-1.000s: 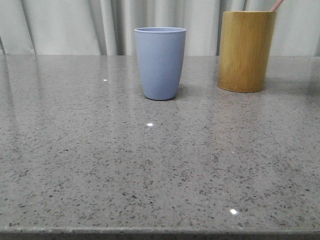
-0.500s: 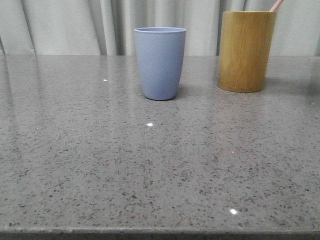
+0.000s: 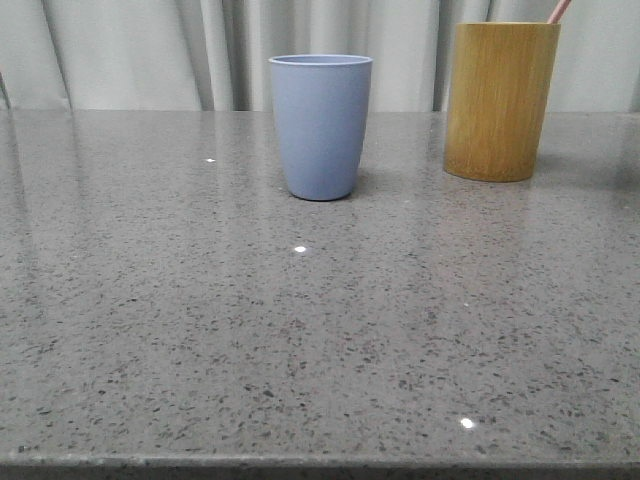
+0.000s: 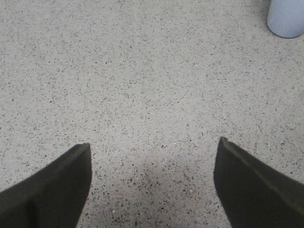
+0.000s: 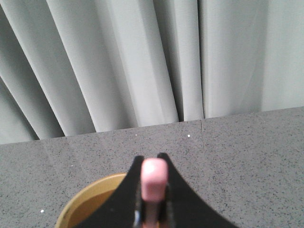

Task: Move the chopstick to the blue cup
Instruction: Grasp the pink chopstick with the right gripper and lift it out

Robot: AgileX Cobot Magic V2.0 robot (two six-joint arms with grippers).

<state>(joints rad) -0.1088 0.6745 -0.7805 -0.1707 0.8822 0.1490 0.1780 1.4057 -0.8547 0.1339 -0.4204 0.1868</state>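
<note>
The blue cup [image 3: 321, 125] stands upright at the middle back of the grey table, and its base shows in the left wrist view [image 4: 286, 18]. A pale pink chopstick [image 3: 558, 10] pokes out of the yellow-brown wooden cup [image 3: 500, 100] at the back right. In the right wrist view my right gripper [image 5: 151, 160] is shut on the chopstick's top end [image 5: 154, 179], right over the wooden cup's rim [image 5: 90, 194]. My left gripper [image 4: 154, 145] hangs open over bare table, far from the blue cup.
A speckled grey stone table [image 3: 300, 330] runs to a front edge near the camera. Pale pleated curtains [image 3: 150, 50] hang behind its back edge. Wide bare surface lies in front of both cups.
The wooden cup has shifted slightly to the right and back, and the chopstick tip has moved right with it. The blue cup has stayed still.
</note>
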